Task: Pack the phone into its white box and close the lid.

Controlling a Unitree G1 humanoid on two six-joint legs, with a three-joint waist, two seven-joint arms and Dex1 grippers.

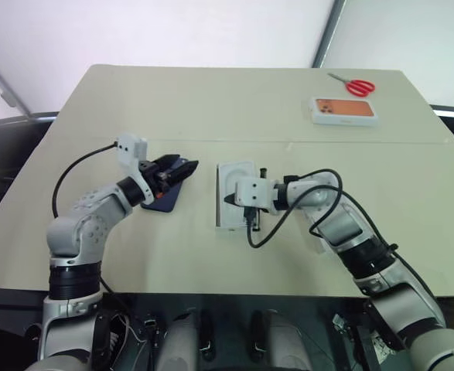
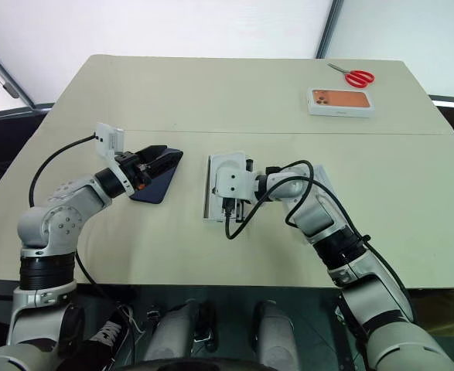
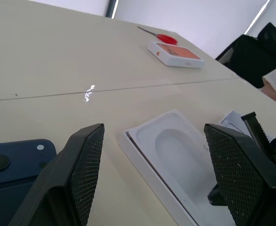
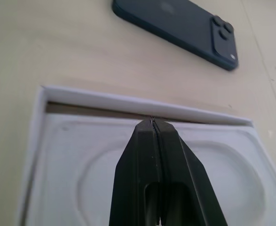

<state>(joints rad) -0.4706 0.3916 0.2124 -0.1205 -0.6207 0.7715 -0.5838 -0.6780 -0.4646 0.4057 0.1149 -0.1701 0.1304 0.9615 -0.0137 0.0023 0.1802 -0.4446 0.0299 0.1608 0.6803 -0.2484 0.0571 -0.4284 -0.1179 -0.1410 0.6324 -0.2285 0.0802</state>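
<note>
The dark blue phone (image 1: 163, 201) lies flat on the table, camera cluster up, left of the white box (image 1: 225, 176). A white insert (image 4: 81, 160) with a phone-shaped recess sits in the box. My left gripper (image 1: 186, 168) hovers open just over the phone's far end, holding nothing. My right gripper (image 4: 153, 121) is shut and empty, its tip over the insert near the box wall on the phone's side. A white cardboard corner (image 3: 232, 117) peeks out behind my right arm; I cannot tell whether it is the lid.
A white box printed with an orange phone (image 1: 344, 110) and red scissors (image 1: 358, 86) lie at the table's far right corner. A seam crosses the table behind the box. A black chair (image 3: 269, 52) stands beyond the right edge.
</note>
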